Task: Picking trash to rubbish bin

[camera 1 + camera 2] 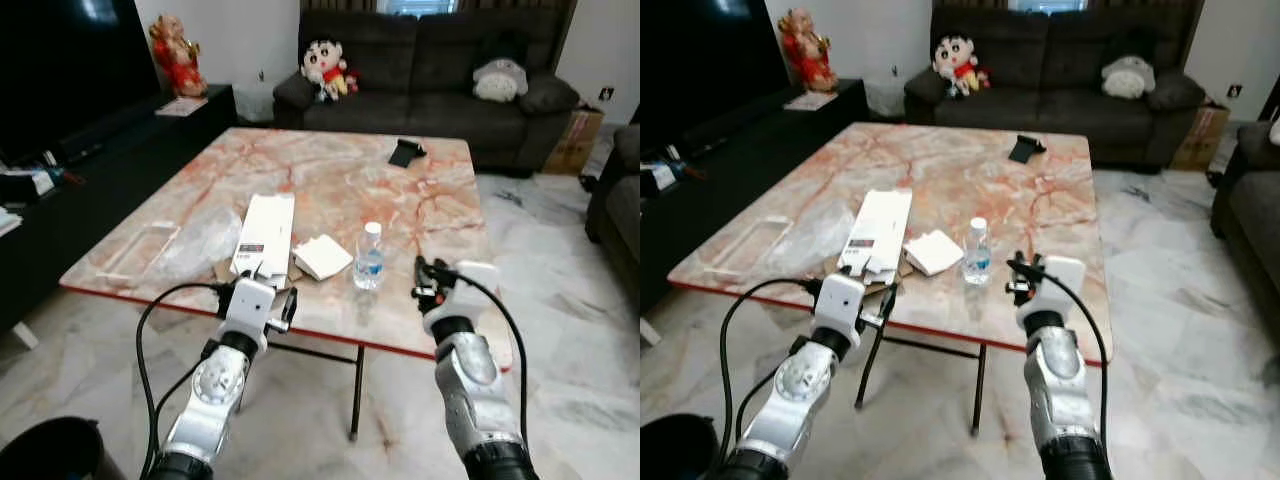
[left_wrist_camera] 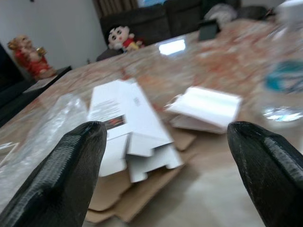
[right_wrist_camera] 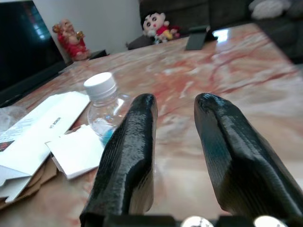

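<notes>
Big marble coffee table (image 1: 330, 180) ahead, reddish veins, red edge along the near side, and the robot stands right at that edge with both arms raised. Behind it a dark sofa (image 1: 440, 60) with a cartoon plush doll (image 1: 325, 65) on the cushion. Down at the bottom left corner of the left eye view, a dark round rubbish bin (image 1: 50, 452) on the floor beside the robot.

Now the trash, all clustered near the front edge. Clear plastic wrap (image 1: 195, 240) furthest to the robot's left. Next to it a flattened white carton (image 1: 265, 235), its long axis running away from the robot, lying on a scrap of brown cardboard (image 2: 142, 198). Just to its right a folded white paper (image 1: 322, 256), then a clear water bottle (image 1: 369, 257) standing upright with a white cap.

Left gripper (image 1: 284, 310) hovers at the table edge, fingers spread wide, nothing held. In its wrist view the carton's near end sits straight ahead between the fingertips. That's the closest piece, and the left arm is the nearer one to it; the grasp would have to come across the carton's short width.

Right gripper (image 1: 420, 280) is over the near right part of the table, fingers parted with a narrow gap, empty. The bottle lies forward and to its left.
</notes>
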### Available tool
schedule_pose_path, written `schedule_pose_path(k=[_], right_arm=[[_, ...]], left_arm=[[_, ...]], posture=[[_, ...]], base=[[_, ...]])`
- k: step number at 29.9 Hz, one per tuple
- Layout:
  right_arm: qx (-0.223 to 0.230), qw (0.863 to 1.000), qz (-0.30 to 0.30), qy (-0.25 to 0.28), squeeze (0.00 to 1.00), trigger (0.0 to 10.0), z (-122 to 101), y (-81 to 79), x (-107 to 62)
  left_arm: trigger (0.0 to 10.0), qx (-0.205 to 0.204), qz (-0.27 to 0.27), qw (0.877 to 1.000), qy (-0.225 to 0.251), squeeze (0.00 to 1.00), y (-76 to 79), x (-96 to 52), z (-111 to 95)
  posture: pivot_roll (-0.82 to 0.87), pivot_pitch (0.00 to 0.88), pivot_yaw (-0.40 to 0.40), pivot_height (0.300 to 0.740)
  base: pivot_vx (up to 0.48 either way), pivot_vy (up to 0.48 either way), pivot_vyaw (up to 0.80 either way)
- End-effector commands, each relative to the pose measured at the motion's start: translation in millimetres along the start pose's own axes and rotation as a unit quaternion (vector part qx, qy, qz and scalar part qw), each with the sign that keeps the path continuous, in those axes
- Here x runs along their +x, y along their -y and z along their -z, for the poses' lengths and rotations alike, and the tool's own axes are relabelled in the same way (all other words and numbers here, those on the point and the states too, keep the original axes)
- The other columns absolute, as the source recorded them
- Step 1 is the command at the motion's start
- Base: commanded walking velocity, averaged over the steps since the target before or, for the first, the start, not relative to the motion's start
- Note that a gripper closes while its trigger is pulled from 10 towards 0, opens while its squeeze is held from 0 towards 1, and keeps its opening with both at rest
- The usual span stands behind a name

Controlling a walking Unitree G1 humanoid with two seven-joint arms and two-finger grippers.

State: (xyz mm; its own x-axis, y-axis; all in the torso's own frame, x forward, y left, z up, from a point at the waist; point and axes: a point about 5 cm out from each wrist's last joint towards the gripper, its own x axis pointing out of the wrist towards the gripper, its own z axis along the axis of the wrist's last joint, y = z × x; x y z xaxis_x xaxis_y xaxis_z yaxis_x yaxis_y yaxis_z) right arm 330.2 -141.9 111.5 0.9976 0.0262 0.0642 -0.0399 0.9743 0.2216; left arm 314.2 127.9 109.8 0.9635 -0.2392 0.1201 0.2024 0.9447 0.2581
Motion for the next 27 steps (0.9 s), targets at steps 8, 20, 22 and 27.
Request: schedule_pose_path(k=[8, 20, 22, 27], right_arm=[[0.011, 1.0, 0.008, -0.004, 0.0, 10.0, 0.2, 1.5, 0.3], [0.014, 1.0, 0.006, 0.005, 0.0, 10.0, -1.6, 0.9, -0.7], [0.014, 1.0, 0.006, 0.005, 0.0, 10.0, -1.6, 0.9, -0.7], [-0.001, 1.0, 0.008, 0.001, 0.0, 10.0, -1.1, 2.8, -1.3]], left_arm=[[10.0, 0.002, -0.001, 1.0, 0.005, 0.0, -1.1, 1.0, -3.7], [10.0, -0.008, -0.002, 1.0, 0.023, 0.0, -2.3, -0.9, -8.7], [10.0, -0.01, -0.001, 1.0, 0.026, 0.0, -2.2, -1.3, -9.7], [10.0, -0.013, 0.0, 1.0, 0.024, 0.0, -1.0, -3.4, -8.5]], posture=[[0.16, 0.0, 0.031, 0.74], [0.15, 0.0, 0.031, 0.74], [0.15, 0.0, 0.031, 0.74], [0.16, 0.0, 0.029, 0.74]], base=[[0.319, 0.0, -0.05], [0.289, 0.0, 0.0], [0.0, 0.0, 0.0], [0.0, 0.0, 0.0]])
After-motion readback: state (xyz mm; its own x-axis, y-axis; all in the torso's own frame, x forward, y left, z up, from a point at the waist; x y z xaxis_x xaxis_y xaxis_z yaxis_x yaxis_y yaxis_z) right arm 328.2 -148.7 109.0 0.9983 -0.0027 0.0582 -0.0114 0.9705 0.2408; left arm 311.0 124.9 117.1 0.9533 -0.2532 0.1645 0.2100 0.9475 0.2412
